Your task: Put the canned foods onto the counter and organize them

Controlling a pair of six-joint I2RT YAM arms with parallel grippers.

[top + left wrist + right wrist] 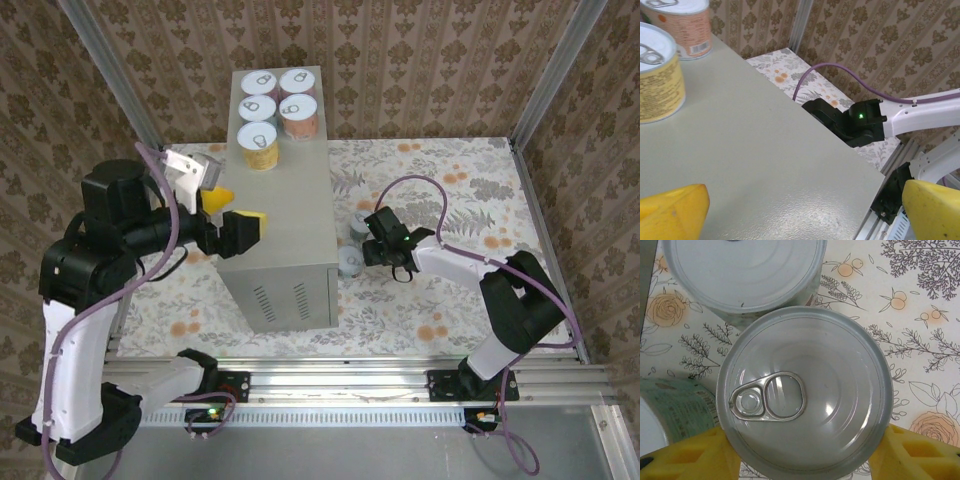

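A floral-patterned floor surface (450, 180) in cream, orange and grey spreads between wallpapered walls. At its middle stands a tall grey-beige rectangular metal bench (290, 215) with a flat top and vent slots on its near face.

The left pincer (232, 208), with yellow fingers, hangs wide open over the left edge of the bench top and holds nothing. The right pincer (800, 462), also yellow-fingered, is low over the floor surface just right of the bench. It is closing on an upright short silver can with a white pull-tab lid (805, 390), one finger at each side.

Five more cans stand upright at the far end of the bench top, two rows of two with a fifth in front on the left. That front one is a yellow-labelled can (260, 150). Behind it to the right is a brown-orange labelled can (299, 122).

In the left wrist view the yellow label carries fine print too small to read, and the brown-orange label shows a barcode.

On the floor surface close to the silver can are a second white-lidded can (742, 275) and a teal-labelled can (670, 407), whose print is illegible.
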